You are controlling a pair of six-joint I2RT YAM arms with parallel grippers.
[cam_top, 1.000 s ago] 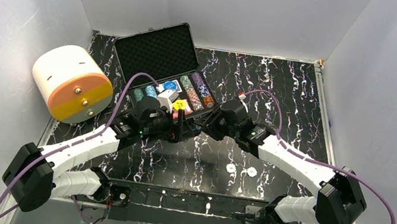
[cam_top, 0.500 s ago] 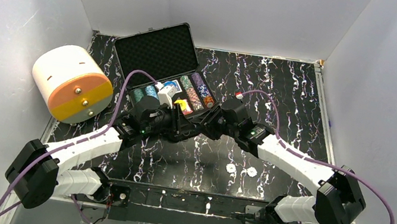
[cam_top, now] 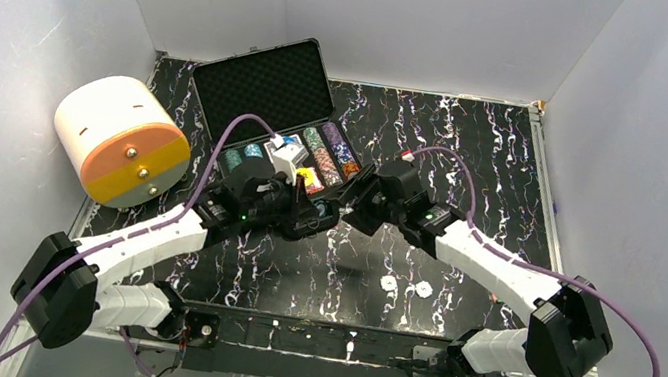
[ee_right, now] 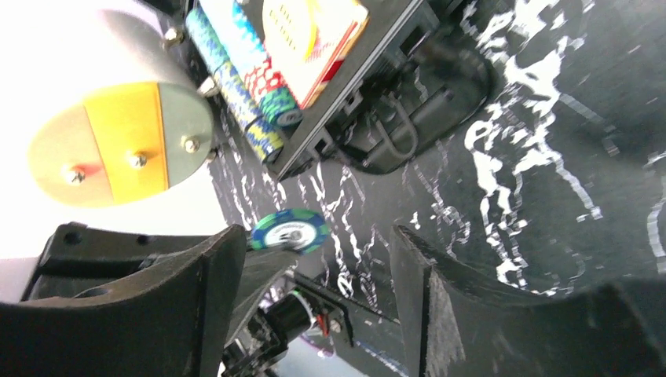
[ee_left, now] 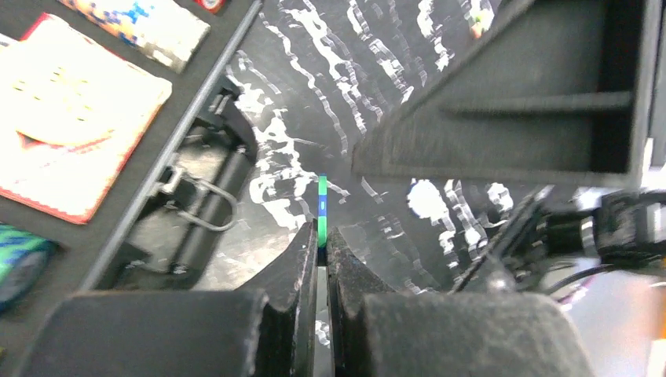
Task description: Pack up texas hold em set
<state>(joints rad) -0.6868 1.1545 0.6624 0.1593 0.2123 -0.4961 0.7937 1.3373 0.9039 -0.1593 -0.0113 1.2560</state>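
The black case (cam_top: 224,88) lies open at the back left, with rows of poker chips (cam_top: 330,156), a card deck (cam_top: 287,151) and a yellow button (cam_top: 308,176) in its foam tray. Just in front of the case my two grippers meet above the table. My left gripper (ee_left: 323,236) is shut on a green-and-blue chip (ee_left: 322,206), seen edge-on. In the right wrist view that chip (ee_right: 290,230) sticks out of the left fingers. My right gripper (ee_right: 320,243) stands open around it, its pads apart from the chip.
A big white-and-orange cylinder (cam_top: 122,141) lies left of the case. Two white chips (cam_top: 388,283) (cam_top: 422,289) lie on the marbled black table in front of the right arm. The case's handle and latches (ee_left: 196,200) face the grippers.
The left gripper has closed on the green-and-blue chip. The right gripper, which was about half open, has opened wider and let the chip go. Both arms stayed almost in place.
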